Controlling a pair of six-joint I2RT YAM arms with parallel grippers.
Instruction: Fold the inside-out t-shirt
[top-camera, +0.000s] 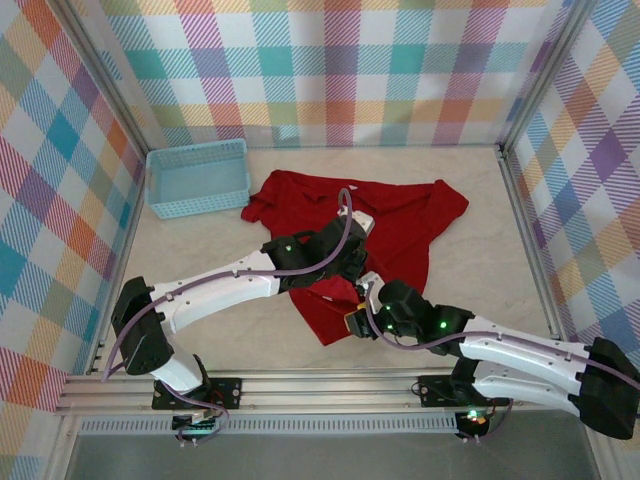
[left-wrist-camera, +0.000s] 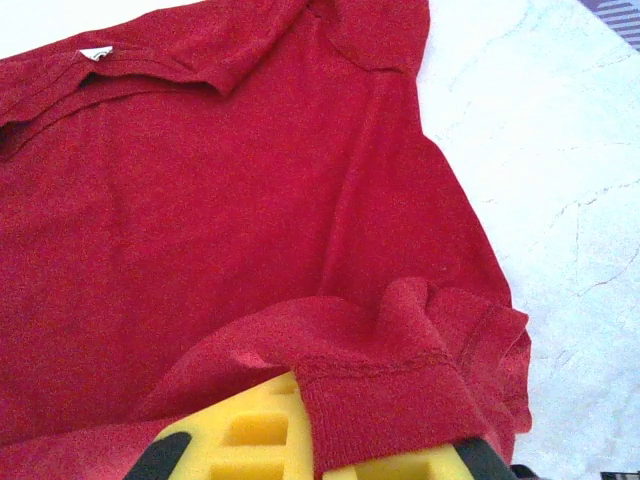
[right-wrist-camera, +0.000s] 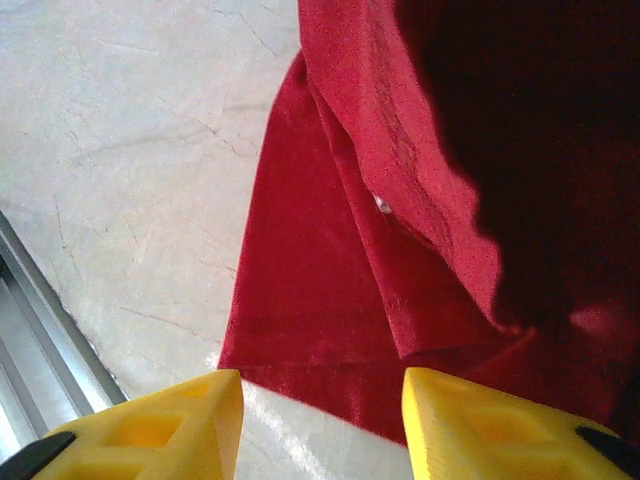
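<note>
The red t-shirt (top-camera: 385, 225) lies rumpled across the middle of the table, one part reaching toward the front edge. Its small pale neck label (left-wrist-camera: 97, 52) shows at the top left of the left wrist view. My left gripper (top-camera: 352, 238) is over the shirt's middle. In its own view the left gripper (left-wrist-camera: 330, 440) is shut on a folded hem of the t-shirt (left-wrist-camera: 250, 200), lifted off the layer below. My right gripper (top-camera: 358, 318) is at the shirt's front corner. It stands open (right-wrist-camera: 320, 425) just above the table, with the t-shirt's edge (right-wrist-camera: 310, 330) right in front of its fingers (right-wrist-camera: 175, 425).
A light-blue basket (top-camera: 197, 178) stands at the back left, close to the shirt's left sleeve. Plaid walls close in the table on three sides. A metal rail (right-wrist-camera: 40, 360) runs along the front edge near the right gripper. Bare marble-patterned tabletop (top-camera: 500, 270) lies to the right.
</note>
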